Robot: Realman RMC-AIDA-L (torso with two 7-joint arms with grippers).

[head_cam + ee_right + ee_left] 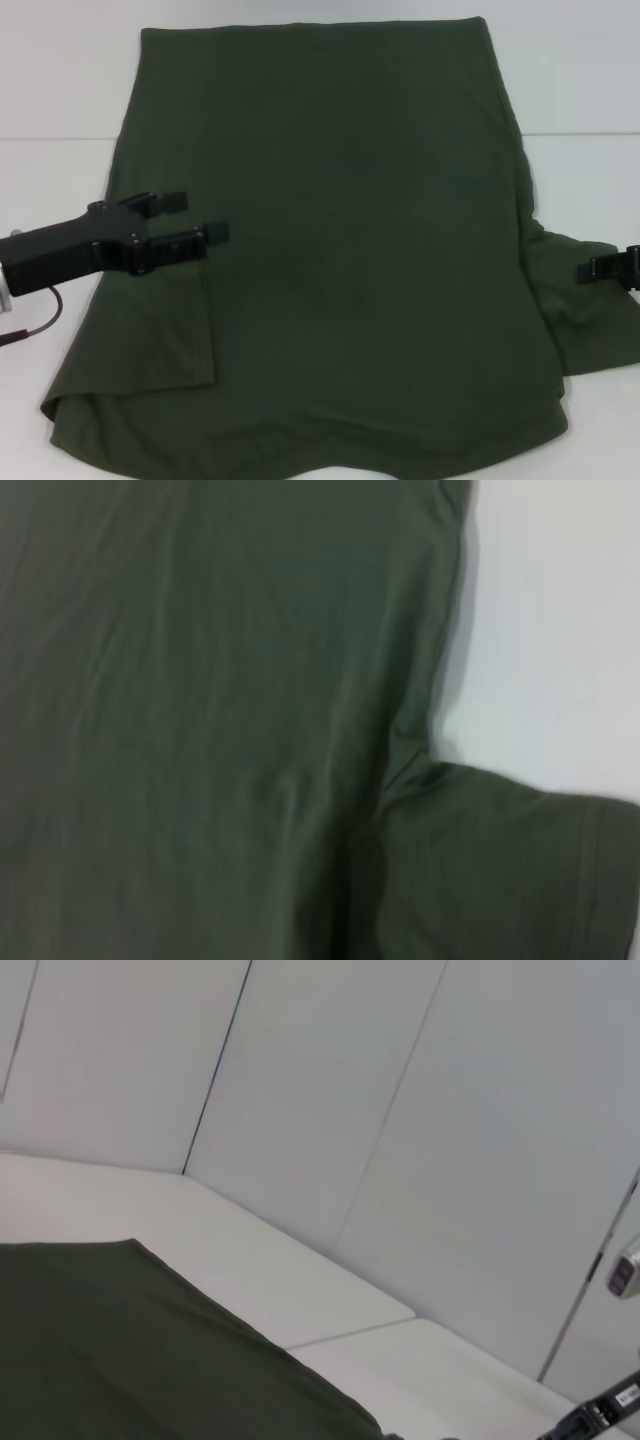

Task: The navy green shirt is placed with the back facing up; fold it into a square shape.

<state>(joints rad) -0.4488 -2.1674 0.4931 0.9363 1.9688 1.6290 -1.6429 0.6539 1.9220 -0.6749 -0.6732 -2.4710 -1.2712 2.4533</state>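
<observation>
Olive-green cloth fills most of my head view: the navy green shirt (340,250) lies spread flat on the white table (60,90), plain side up, no lettering showing. Its straight hem runs along the far edge, and the neck end sits nearest the robot at the bottom of the view. On the robot's left, the sleeve (160,320) is folded inward over the body of the shirt, its edge forming a clean vertical line. On the robot's right, the other sleeve (590,320) lies unfolded, spread out on the table.

My left claw (196,217) hovers over the left side of the shirt, just above the folded sleeve, pointing inward toward the middle. Its 2 fingers (172,201) stand spread apart with nothing between them.

My right claw (607,266) shows only as a black tip at the right edge of the head view, above the unfolded sleeve; I cannot tell whether it is spread or pressed together.

From the left wrist view I see a corner of the shirt (130,1360) on the table, with pale wall panels (400,1110) behind. From the right wrist view, the armpit seam and the spread sleeve (510,870) lie against the table (560,630).
</observation>
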